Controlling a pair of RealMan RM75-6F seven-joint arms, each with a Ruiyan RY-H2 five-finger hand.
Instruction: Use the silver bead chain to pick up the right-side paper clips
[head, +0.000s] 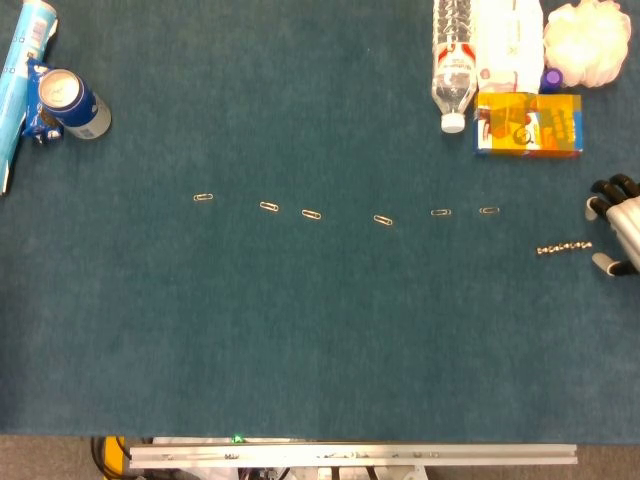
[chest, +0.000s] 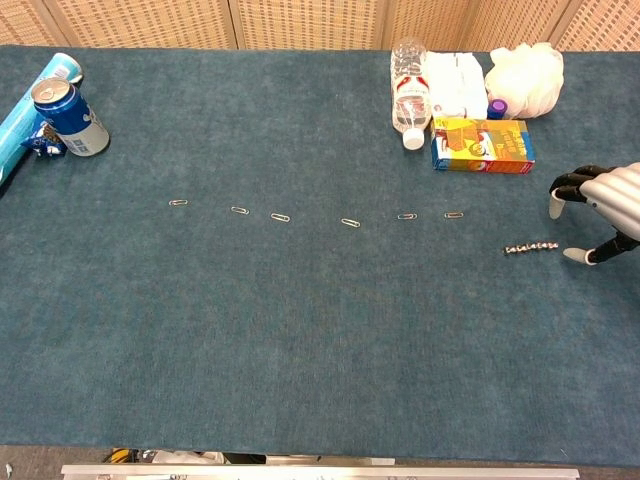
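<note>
The right robot hand (chest: 600, 212), fingers spread and empty, hovers just beside the knobbly silver bead chain (chest: 531, 247) on felt.

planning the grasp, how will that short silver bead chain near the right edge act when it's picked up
The short silver bead chain looks like small linked beads lying in a slightly uneven line, so it will probably droop limply from wherever it is pinched. It looks tiny and low on the blue felt table cover, so it may be light and hard to pinch. The right robot hand is open beside it.
</note>
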